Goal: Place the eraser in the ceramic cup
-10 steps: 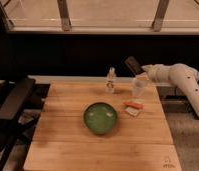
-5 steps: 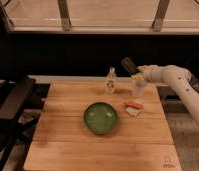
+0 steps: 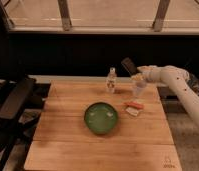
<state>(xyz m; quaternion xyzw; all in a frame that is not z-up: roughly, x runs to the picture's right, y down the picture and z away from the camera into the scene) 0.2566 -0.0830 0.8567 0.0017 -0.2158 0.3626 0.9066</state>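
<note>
You have the ceramic cup, small, pale and upright, just right of the clear bottle. The gripper hangs over its mouth.

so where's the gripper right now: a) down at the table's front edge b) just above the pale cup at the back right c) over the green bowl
b: the gripper sits just above the ceramic cup, to the right of the clear bottle and well behind the green bowl.

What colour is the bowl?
The bowl is green, camera view; end effector hovers above the ceramic cup.
</note>
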